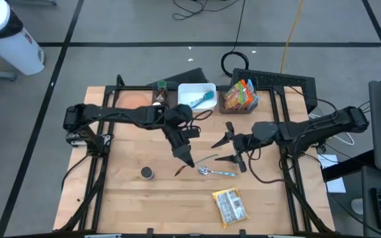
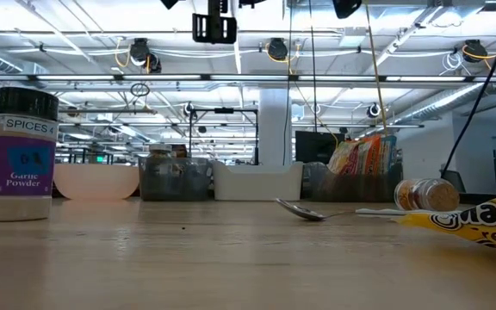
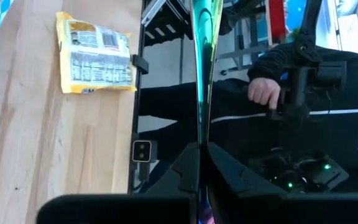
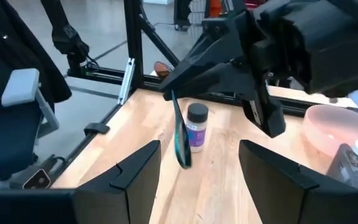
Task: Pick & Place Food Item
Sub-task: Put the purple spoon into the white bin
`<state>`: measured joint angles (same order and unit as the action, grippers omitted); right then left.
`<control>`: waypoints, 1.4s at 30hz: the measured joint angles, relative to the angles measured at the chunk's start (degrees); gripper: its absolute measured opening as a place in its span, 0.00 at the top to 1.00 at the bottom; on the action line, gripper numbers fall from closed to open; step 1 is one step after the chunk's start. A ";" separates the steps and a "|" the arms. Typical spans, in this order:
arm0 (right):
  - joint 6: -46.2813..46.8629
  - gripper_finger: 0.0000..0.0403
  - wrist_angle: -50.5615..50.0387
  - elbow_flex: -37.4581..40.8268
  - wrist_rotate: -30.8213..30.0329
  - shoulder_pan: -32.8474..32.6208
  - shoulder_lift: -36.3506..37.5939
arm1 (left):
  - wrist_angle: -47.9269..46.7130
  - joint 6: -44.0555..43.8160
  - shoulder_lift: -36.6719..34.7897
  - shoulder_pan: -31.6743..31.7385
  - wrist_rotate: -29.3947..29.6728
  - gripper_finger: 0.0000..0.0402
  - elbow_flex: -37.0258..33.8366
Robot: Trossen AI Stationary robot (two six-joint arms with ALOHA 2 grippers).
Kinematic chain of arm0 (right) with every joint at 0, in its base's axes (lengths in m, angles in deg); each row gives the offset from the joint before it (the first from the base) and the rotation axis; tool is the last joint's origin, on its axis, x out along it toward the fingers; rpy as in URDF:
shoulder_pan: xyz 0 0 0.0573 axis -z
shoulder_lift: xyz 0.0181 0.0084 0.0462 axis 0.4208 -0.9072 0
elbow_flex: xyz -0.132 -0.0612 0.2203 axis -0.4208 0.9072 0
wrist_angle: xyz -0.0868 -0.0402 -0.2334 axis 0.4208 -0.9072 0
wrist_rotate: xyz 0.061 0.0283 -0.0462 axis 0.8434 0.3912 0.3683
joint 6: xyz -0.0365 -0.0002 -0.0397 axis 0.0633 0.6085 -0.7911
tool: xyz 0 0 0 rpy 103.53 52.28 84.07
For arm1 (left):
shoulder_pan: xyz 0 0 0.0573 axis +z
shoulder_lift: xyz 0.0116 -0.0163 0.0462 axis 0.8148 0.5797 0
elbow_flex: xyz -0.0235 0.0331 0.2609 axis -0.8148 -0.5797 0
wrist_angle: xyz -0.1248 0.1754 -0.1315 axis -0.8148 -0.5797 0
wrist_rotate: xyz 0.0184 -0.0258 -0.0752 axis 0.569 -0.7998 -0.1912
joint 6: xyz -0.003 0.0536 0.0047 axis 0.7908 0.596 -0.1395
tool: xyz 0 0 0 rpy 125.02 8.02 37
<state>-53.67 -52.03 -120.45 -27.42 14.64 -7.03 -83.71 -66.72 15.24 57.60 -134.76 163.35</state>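
- Two pincers are seen over the middle of the tabletop [image 1: 118, 198], facing each other and a little apart
- The left pincer [image 1: 188, 160] is clenched on a thin iridescent utensil [image 3: 201, 74], which is gripped between the two dark fingers and pointed toward the right pincer
- In the right wrist view the utensil's dark teal end is seen held high above the tabletop, with a garlic powder jar [image 4: 197, 127] standing upright behind it
- The right pincer [image 1: 233, 149] is released, with its fingers spread wide and nothing between them; it is held above the tabletop, just beside a spoon [image 1: 214, 172]
- The spoon is lying flat on the wood, between the two pincers and nearer the front edge
- The yellow food packet [image 1: 230, 205] is lying flat near the front edge of the tabletop, well apart from both pincers and untouched
- A white bin [image 1: 197, 96], a snack basket [image 1: 240, 98] and a pink bowl [image 1: 134, 99] are lined along the far edge
- A person's hand [image 3: 263, 92] on a dark handle is seen beyond the tabletop in the left wrist view
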 joint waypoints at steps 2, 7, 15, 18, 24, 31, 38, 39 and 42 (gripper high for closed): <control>0.00 0.48 -0.23 0.00 0.00 0.15 -0.46 | -0.01 0.01 0.00 0.29 -0.03 0.98 0.00; -0.59 0.48 0.28 0.00 -0.21 0.15 -1.71 | 0.00 -0.15 0.00 0.71 -0.06 0.96 0.00; -0.61 0.58 4.08 0.02 -1.49 0.15 -1.93 | -0.02 0.49 0.00 0.69 0.75 0.96 0.00; -0.59 0.65 4.02 0.02 -1.37 0.15 -1.91 | -0.02 0.51 0.00 0.71 0.94 0.94 0.00; -0.59 0.80 2.66 0.02 -1.27 0.15 -1.91 | -0.04 0.66 0.00 0.69 1.59 0.98 0.00; 1.75 0.98 2.59 0.02 -0.99 0.13 -1.91 | -0.04 0.87 0.00 0.71 2.09 0.95 0.00; 5.10 0.99 2.29 0.09 -0.98 0.11 -1.89 | -0.22 1.59 -0.02 0.65 4.40 0.95 0.00; 5.40 0.99 2.36 0.09 -1.03 0.11 -1.89 | -0.15 1.42 -0.02 0.65 4.61 0.92 0.00; 5.73 0.99 2.86 0.09 -1.51 0.15 -1.92 | 1.82 -0.95 0.00 1.09 5.57 0.81 0.00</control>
<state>-47.94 -49.17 -120.36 -28.93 14.79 -8.95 -81.88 -67.67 15.24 58.69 -129.19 163.35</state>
